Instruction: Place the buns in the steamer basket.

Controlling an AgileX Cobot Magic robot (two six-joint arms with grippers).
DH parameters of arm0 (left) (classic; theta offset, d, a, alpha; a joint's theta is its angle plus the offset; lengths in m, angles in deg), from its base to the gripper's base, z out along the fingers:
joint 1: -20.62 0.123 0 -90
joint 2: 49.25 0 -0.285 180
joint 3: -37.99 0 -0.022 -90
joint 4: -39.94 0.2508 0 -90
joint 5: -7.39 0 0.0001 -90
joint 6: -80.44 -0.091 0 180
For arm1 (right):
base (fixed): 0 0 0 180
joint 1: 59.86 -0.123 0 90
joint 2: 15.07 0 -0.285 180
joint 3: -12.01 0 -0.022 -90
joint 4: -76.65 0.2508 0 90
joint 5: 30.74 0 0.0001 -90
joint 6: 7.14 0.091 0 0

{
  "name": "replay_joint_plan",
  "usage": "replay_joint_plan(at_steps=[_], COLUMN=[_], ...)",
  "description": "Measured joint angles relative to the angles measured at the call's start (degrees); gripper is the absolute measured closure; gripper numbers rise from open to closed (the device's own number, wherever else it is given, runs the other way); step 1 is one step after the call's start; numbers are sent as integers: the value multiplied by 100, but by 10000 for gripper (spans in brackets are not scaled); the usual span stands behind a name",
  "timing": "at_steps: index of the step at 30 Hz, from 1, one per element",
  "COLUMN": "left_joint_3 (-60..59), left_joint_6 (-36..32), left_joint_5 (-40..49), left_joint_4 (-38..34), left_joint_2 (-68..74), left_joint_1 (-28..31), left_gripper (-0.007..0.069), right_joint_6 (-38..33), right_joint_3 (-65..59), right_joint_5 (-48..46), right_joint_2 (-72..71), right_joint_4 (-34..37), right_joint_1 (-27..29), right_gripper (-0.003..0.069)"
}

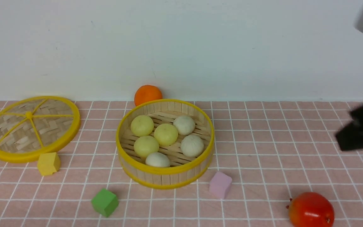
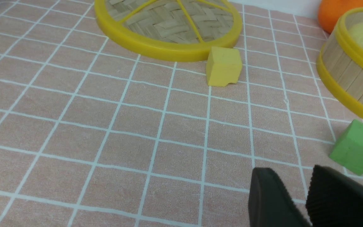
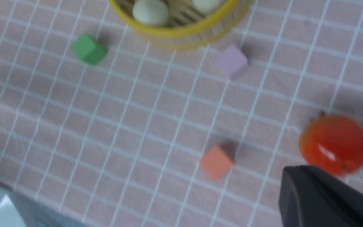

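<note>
We see all six buns [image 1: 166,134] lying inside the steamer basket [image 1: 165,171], mid-cloth, with the orange fruit [image 1: 147,94] touching its far rim by the wall. Our right gripper [image 1: 362,130] hangs closed and empty at the right edge, above open cloth well apart from the basket. Our left gripper [image 2: 298,195] shows two fingers slightly parted, holding nothing, near the green cube [image 2: 356,147]. The woven lid [image 1: 31,126] lies far left.

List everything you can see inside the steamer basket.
Inside the steamer basket lie six buns on the slatted floor: three pale yellow, three off-white. The near wall hides the lowest part of the front off-white one.
</note>
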Motion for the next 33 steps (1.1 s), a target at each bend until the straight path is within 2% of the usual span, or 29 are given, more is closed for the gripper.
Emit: replay_joint_plan(at_steps=[6,11,13,16,17,20,24,26,28,33], left_joint_3=[0,0,0,0,0,0,0,0,0,0], left_joint_6=[0,0,0,0,0,0,0,0,0,0], left_joint_5=[0,0,0,0,0,0,0,0,0,0], left_joint_4=[5,5,5,5,5,5,5,5,5,5], left_joint_2=[0,0,0,0,0,0,0,0,0,0], left_joint_1=[0,0,0,0,0,0,0,0,0,0], left_gripper=[384,384,384,384,384,384,384,384,384,384], right_joint_6=[-85,-323,-342,-346,-346,-346,-341,-300,-240,-294], right_joint_3=[-53,-627,-1492,-2994,-3098,-4881,-6576,-7172,-7478,-7499], right_joint_5=[-59,631,1540,2676,2746,3831,4809,5050,4858,4810], right_joint_2=[-461,-1457,-2436,-3730,-3806,-4906,-5946,-6210,-6284,-6309], right_joint_4=[-51,-431,-626,-945,-994,-1367,-1476,-1489,-1423,-1359], right_joint_1=[-76,586,1197,1810,1840,2185,2428,2562,2710,2783], right_gripper=[663,662,660,659,659,657,655,655,655,651])
